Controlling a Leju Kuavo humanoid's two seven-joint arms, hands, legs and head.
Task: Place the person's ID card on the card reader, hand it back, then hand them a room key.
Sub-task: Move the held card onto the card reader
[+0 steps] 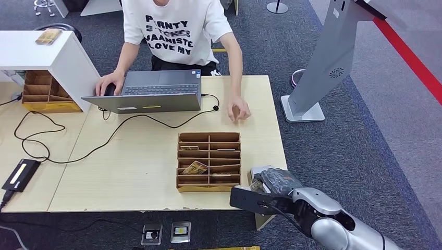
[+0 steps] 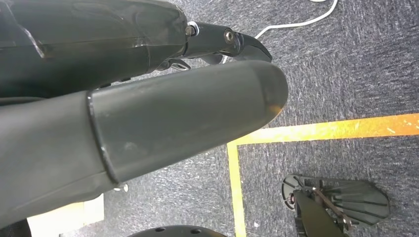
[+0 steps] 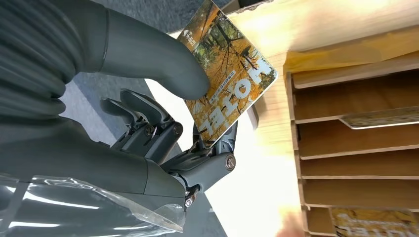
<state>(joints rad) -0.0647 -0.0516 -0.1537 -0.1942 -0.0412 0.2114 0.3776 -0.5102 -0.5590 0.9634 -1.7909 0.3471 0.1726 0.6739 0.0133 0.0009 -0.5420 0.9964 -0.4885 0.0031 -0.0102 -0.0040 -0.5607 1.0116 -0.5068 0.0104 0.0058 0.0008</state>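
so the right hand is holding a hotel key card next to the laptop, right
Not quite. The right hand does hold the hotel key card, but next to the wooden organizer, not the laptop, which sits farther up the table by the person. The right wrist view shows it.

The table [image 1: 146, 172] bears laptop [image 1: 151, 91], card rack [image 1: 209, 161], card reader [image 1: 21, 174].

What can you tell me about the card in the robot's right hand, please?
The card is a thin, glossy rectangle with rounded corners, printed with yellow autumn trees and the word HOTEL in white. The right hand pinches it between the thumb on its printed face and darker fingers beneath. It sits tilted beside the wooden organizer, over the table's near edge. In the head view it is barely visible.
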